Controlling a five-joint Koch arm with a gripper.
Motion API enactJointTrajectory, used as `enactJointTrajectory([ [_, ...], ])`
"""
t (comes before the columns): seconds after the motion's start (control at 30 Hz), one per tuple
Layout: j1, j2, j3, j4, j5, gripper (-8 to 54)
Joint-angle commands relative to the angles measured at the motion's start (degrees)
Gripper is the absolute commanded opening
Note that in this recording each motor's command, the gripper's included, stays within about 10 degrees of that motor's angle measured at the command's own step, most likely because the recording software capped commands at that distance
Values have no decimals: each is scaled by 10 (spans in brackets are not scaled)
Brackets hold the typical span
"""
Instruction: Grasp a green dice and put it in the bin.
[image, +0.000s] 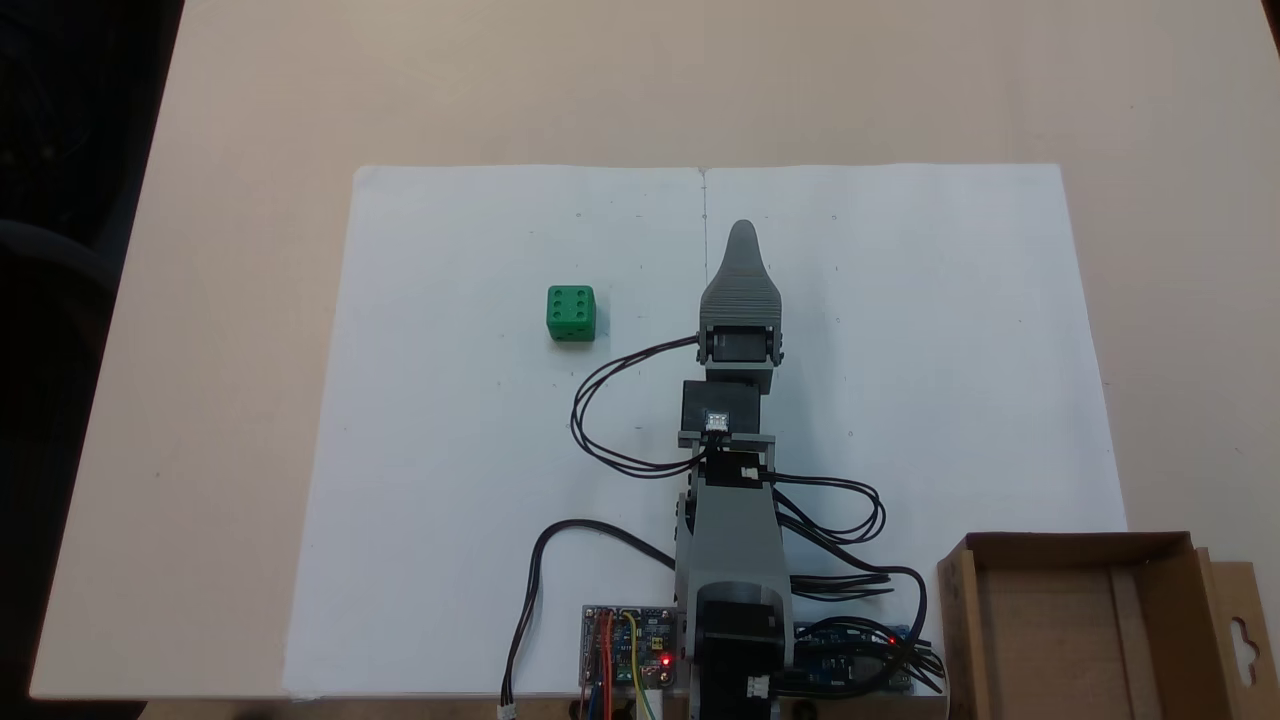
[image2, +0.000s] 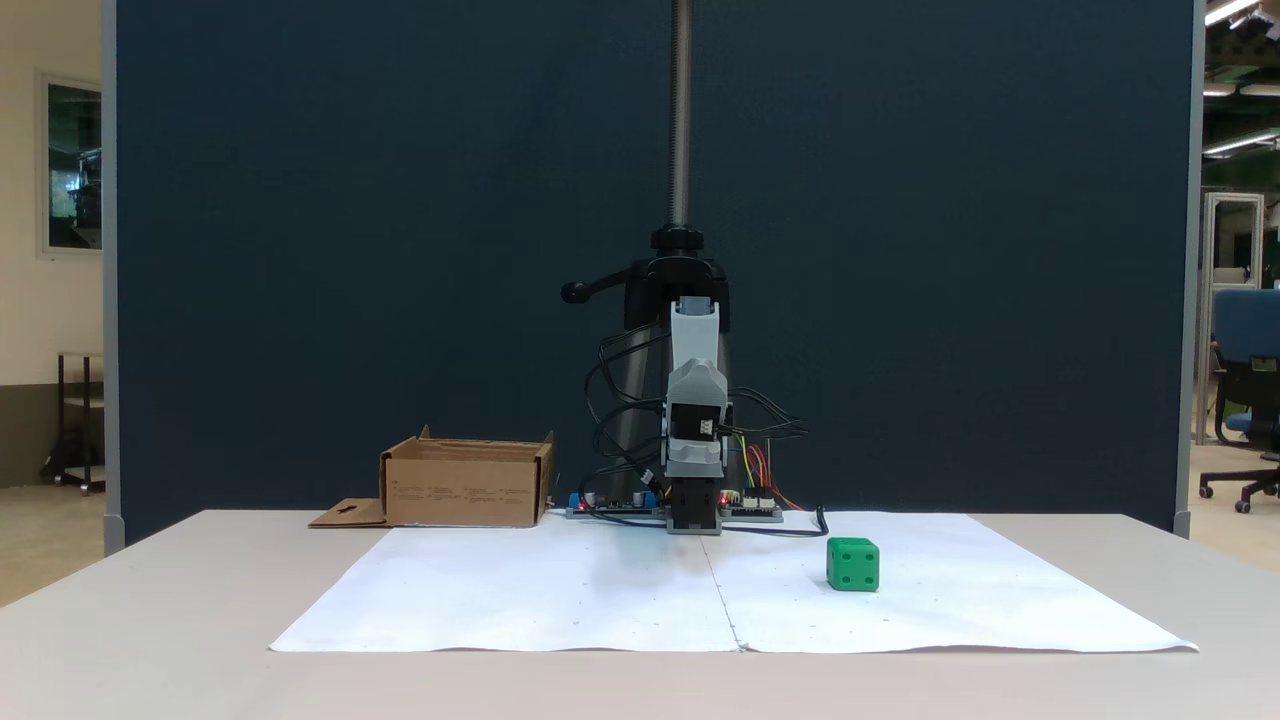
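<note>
we see the green dice (image: 571, 313) as smooth plastic with a slight sheen, its pips recessed; it lies well to the left of the fingers in the view from above. the gripper (image: 743, 232) looks like matt grey plastic, its upper face ribbed with fine ridges. the white paper sheets (image: 480, 420) beneath the fingers are matt, faintly creased along the seam. the table (image: 240, 150) around them has a smooth, matt beige finish. the bin (image: 1080, 620) is raw brown cardboard, dull and fibrous. behind the arm we see a threaded metal rod (image2: 681, 110), lightly glossy, and a dark blue panel (image2: 350, 250) with a matt, cloth-like face.
</note>
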Motion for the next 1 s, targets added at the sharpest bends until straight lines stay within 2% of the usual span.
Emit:
enactJointTrajectory([
  [0.0,8,61,38,-11,-27,441],
  [0.27,2,62,38,-13,-28,437],
  [0.47,-10,62,25,-4,-31,410],
  [0.53,-15,62,5,61,-32,389],
  [0.97,-18,62,-251,568,-30,390],
])
